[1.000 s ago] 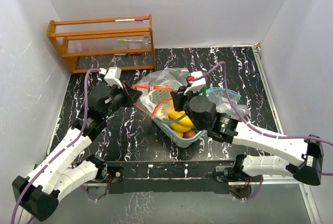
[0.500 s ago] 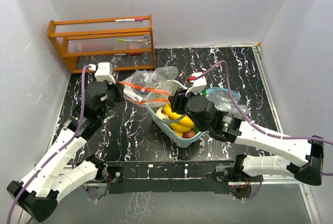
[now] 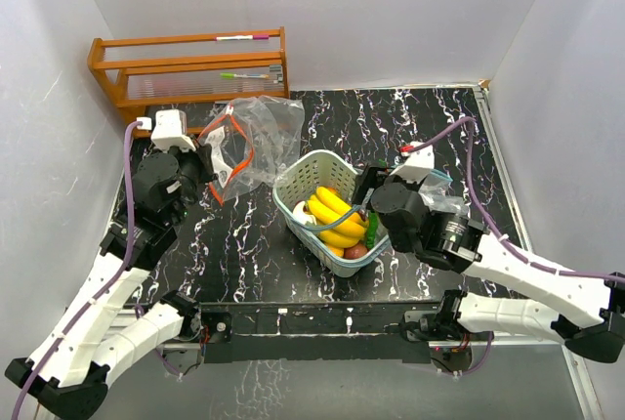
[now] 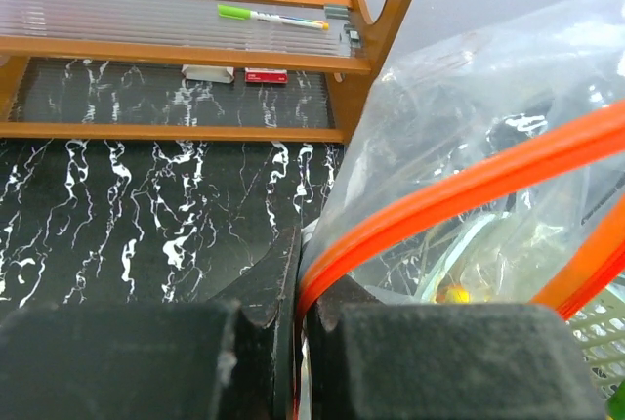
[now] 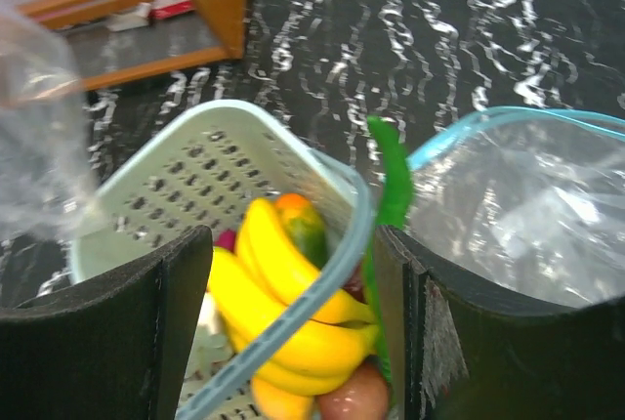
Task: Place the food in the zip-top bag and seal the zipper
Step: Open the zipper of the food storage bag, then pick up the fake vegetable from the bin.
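— Where to find the food?
— Heaped in the mesh basket mid-tabletop: yellow bananas on top, a mango tucked behind, a thin green pepper leaning over the rim, a red fruit low down. Not yet in the zip-top bag.
— And the bag?
— Held up off to the left, near the wooden rack, pinched by its orange zipper in the left gripper, pressed tight together on the strip.
— Over on the right?
— Spread apart and holding nothing, on the right gripper; poised over the basket's rim, just beside a second bag with a teal zip.
— How to handle the pieces?
— Probably light, hard, smooth plastic, so likely to slip. Best to take the bananas across the middle of the bunch, or nip the pepper at its free upper end. As for the film: limp, slick, prone to folding shut, so better gripped at the stiffer zipper
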`<state>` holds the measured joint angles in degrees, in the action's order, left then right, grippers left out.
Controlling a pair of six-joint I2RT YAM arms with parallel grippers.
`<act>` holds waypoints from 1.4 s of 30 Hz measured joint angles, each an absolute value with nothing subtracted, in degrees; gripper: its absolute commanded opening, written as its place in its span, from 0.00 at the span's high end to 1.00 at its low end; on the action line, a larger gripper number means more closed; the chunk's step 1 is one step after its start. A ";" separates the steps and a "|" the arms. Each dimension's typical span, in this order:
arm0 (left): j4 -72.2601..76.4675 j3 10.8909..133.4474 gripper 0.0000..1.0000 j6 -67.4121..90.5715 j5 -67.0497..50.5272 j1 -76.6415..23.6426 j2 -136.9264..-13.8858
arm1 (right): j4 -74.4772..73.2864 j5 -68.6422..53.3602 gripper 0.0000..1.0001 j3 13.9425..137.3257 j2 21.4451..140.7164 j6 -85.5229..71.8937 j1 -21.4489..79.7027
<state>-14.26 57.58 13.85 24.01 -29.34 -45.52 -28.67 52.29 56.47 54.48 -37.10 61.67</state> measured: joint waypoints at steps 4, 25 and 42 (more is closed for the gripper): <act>-14.68 58.43 1.00 12.75 24.49 -29.34 -45.54 | -33.85 52.34 0.32 56.42 54.50 -40.18 56.31; -15.90 58.50 1.00 12.21 22.90 -29.34 -45.58 | -18.35 29.58 0.44 49.56 56.88 -32.80 35.46; -15.94 58.43 1.00 12.43 22.22 -29.34 -45.60 | -20.34 26.44 0.92 49.28 54.41 -31.38 34.00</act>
<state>-15.94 58.43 12.43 22.22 -29.34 -45.60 -20.34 26.44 49.28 54.41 -31.38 34.00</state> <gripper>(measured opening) 0.007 0.163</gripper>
